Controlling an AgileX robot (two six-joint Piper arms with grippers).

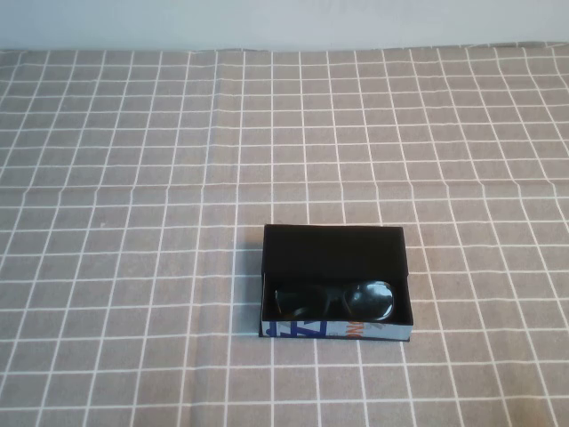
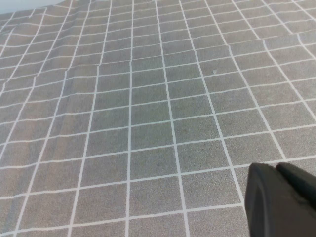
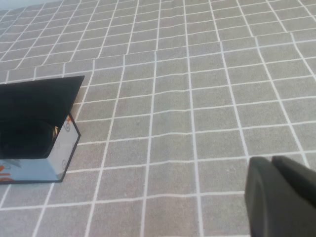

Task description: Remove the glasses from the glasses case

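The glasses case [image 1: 336, 331] lies open near the table's front middle, its black lid flap [image 1: 333, 251] folded back and its white-blue lettered side facing me. The black glasses [image 1: 336, 301] lie inside it, dark lenses up. The case also shows in the right wrist view [image 3: 37, 168]. Neither arm shows in the high view. My left gripper [image 2: 277, 169] is shut and empty over bare cloth, with no case in its view. My right gripper [image 3: 273, 162] is shut and empty, off to the right of the case.
A grey cloth with a white grid [image 1: 133, 178] covers the whole table. A pale wall [image 1: 284, 22] runs along the far edge. Nothing else stands on the cloth.
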